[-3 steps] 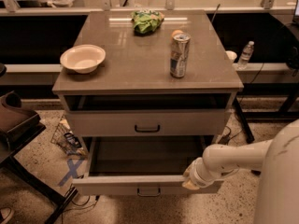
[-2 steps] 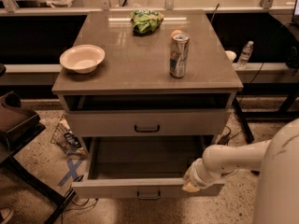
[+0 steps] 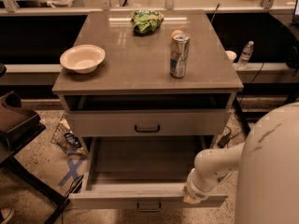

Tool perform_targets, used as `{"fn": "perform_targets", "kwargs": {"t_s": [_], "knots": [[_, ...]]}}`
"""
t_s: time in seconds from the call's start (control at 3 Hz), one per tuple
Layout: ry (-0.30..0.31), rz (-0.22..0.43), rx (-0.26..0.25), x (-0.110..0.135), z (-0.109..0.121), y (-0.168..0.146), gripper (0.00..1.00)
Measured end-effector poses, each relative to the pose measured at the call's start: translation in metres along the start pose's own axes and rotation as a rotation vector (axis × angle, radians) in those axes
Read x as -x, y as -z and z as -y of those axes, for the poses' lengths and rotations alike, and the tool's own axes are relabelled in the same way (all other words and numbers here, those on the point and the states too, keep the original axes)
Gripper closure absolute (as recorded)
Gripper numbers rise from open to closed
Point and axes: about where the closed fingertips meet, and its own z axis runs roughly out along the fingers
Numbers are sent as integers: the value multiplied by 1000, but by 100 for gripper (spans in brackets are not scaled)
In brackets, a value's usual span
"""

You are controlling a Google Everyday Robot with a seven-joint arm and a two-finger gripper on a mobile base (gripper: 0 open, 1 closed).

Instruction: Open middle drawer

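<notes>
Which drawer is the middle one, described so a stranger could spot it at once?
Find the grey-beige cabinet with a bowl and a can on top. Under its closed, taller-fronted drawer, the middle drawer is the wide, shallow one pulled out toward the camera, with the robot's tool at its front edge, right of its small dark handle.
</notes>
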Motion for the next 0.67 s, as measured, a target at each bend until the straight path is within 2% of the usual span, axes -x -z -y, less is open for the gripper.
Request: {"fn": "perform_targets", "kwargs": {"t_s": [0.33,0.67], "knots": [[5,-3,5,0,-2,0,100],[5,-3,6,0,-2,0,85]]}}
